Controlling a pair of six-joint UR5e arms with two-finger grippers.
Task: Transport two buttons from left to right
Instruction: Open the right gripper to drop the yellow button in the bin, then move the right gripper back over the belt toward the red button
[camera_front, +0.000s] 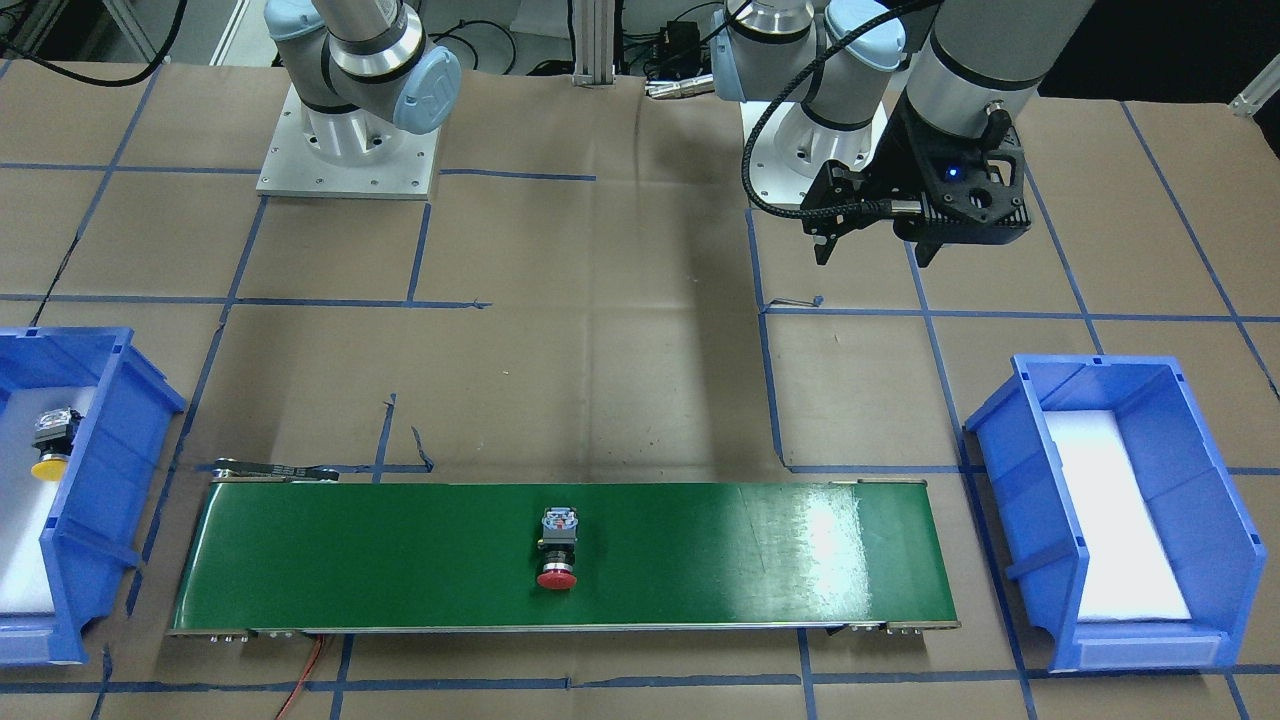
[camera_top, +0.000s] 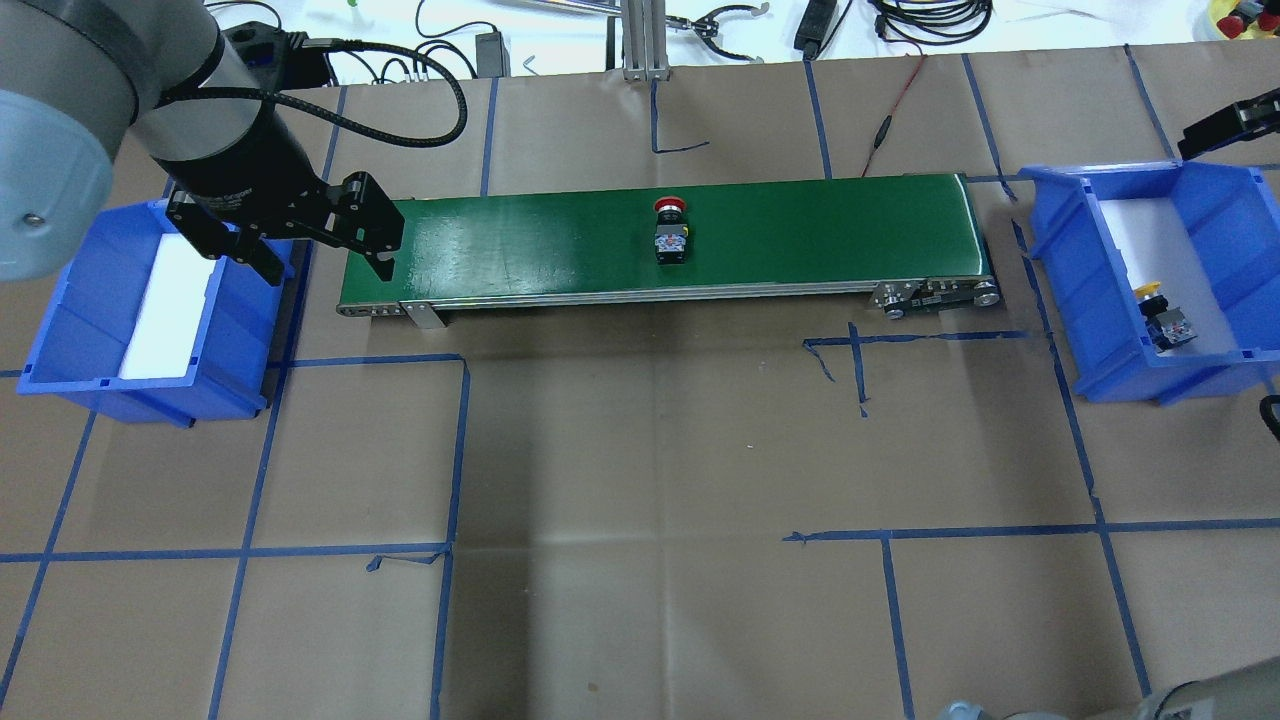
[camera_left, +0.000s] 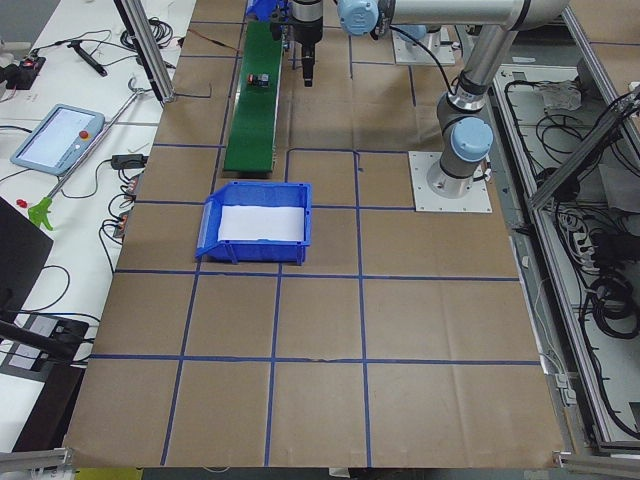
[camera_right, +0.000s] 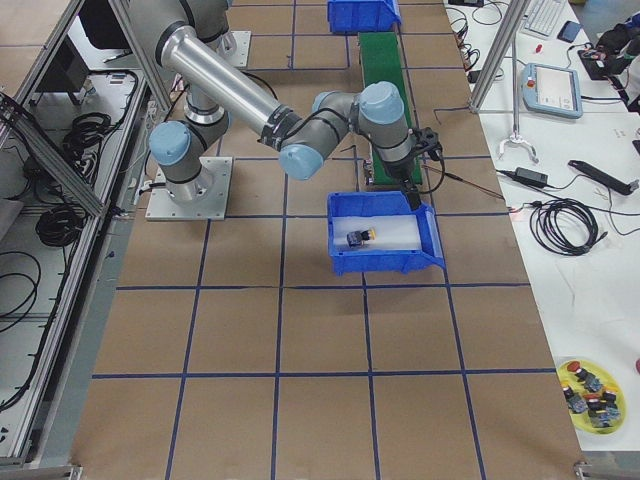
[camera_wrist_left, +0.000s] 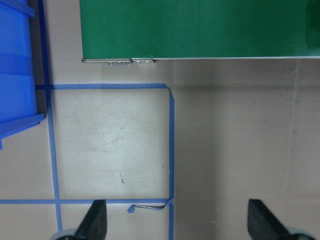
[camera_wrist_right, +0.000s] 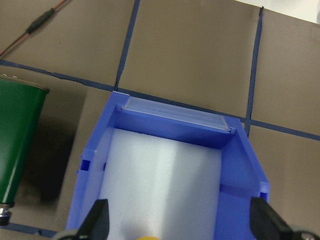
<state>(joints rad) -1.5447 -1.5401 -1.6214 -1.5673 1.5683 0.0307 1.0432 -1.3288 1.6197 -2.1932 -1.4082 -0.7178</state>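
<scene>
The red button (camera_top: 670, 228) lies on its side at the middle of the green conveyor belt (camera_top: 820, 235); it also shows in the front-facing view (camera_front: 558, 552). The yellow button (camera_top: 1162, 315) lies on the white foam in the right blue bin (camera_top: 1105, 300), and shows in the front-facing view (camera_front: 52, 445) too. My left gripper (camera_top: 325, 268) hangs open and empty above the table near the belt's left end, beside the left blue bin (camera_top: 60, 330). My right gripper (camera_wrist_right: 180, 222) is open and empty above the right bin, over the yellow button.
The left bin (camera_front: 1230, 520) holds only white foam. The left wrist view shows the belt's end (camera_wrist_left: 200, 30) and blue tape lines on brown paper. Arm bases stand behind the belt. Cables lie along the table's far edge (camera_top: 900, 20).
</scene>
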